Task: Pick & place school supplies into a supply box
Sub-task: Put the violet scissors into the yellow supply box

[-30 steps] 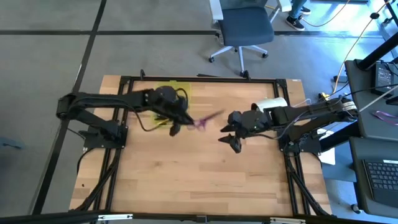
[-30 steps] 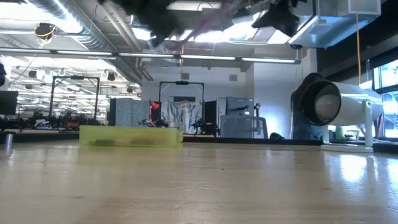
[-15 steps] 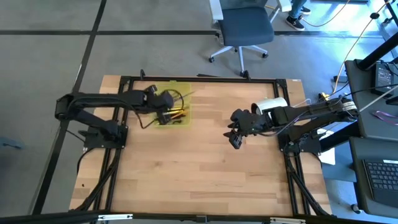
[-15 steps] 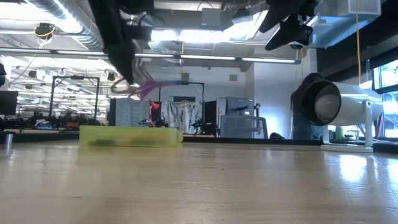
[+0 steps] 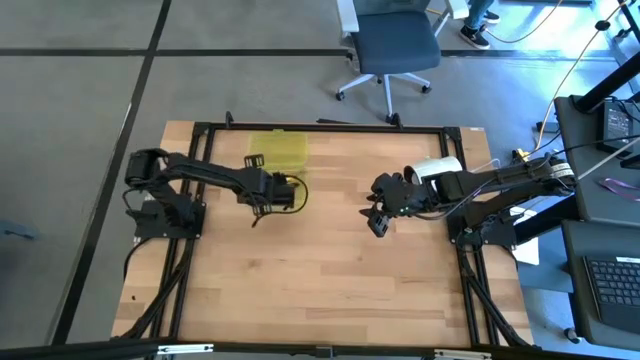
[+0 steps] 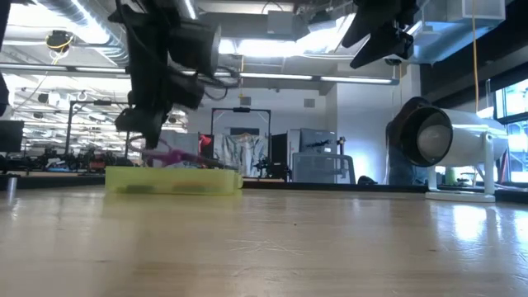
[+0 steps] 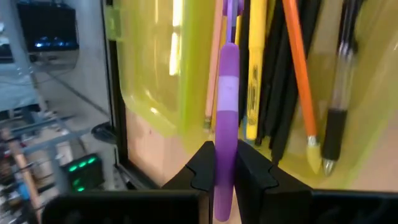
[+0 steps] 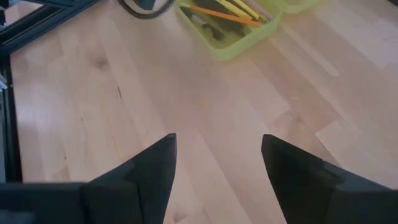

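Observation:
The translucent yellow-green supply box (image 5: 279, 151) lies open at the table's far left, low and flat in the low view (image 6: 173, 182). Its tray (image 7: 155, 68) holds yellow, black and orange pens and a clear pen with a black grip (image 7: 339, 118). My left gripper (image 5: 264, 192) hangs over the tray, shut on the purple scissors (image 6: 177, 156), which sit just above the box rim. My right gripper (image 5: 378, 218) hovers open over the middle of the table, right of the box, touching nothing; its spread fingers (image 8: 155, 168) show bare wood between them. My left gripper (image 7: 224, 167) pinches a straight purple part of the scissors (image 7: 226, 134) between its two fingers, coming from above and pointing down into the tray. The scissors lie roughly level, lengthwise with the pens, and are lifted just over the box (image 6: 198, 162).
A white cylinder (image 5: 437, 166) on a stand sits at the far right, beside the right arm (image 6: 450, 140). A black frame borders the wooden tabletop (image 5: 320, 290), with open wood toward the near edge. An office chair (image 5: 392, 45) stands beyond the far edge.
My left gripper carried the scissors from the table's middle leftward to the box and came down until they hang just above the tray. It stayed shut on them. My right gripper drew back slightly toward the right and stayed open.

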Robot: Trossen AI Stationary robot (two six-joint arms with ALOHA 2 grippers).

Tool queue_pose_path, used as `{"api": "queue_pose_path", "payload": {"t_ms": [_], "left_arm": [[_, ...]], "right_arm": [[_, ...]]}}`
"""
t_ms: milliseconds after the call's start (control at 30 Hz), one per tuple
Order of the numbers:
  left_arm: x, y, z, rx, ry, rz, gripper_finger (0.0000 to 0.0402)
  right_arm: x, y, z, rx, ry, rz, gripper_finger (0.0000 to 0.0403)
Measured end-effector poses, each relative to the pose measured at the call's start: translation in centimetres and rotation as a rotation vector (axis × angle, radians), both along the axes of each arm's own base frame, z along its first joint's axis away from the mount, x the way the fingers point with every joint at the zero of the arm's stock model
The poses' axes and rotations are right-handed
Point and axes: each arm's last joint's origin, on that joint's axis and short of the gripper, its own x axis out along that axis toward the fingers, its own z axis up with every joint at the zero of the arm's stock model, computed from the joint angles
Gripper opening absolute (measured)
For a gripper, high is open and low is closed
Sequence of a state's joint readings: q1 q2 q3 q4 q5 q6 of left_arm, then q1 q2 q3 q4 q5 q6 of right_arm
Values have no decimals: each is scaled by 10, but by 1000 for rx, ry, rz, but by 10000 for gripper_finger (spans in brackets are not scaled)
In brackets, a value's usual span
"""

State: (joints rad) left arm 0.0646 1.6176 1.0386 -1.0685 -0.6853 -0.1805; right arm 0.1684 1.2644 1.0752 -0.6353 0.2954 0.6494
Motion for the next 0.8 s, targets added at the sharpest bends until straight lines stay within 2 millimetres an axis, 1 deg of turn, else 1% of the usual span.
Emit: {"api": "queue_pose_path", "payload": {"t_ms": [133,300,467,800], "left_arm": [[1,1,-12,18,72,22,23],[2,1,-21,17,107,44,27],[3,0,-25,-56,87,92,28],[3,-2,-27,-144,87,101,61]], "right_arm": [[0,0,0,-1,0,1,239],[0,0,0,0,0,0,239],[0,0,0,-1,1,2,239],[0,0,0,-2,3,2,239]]}}
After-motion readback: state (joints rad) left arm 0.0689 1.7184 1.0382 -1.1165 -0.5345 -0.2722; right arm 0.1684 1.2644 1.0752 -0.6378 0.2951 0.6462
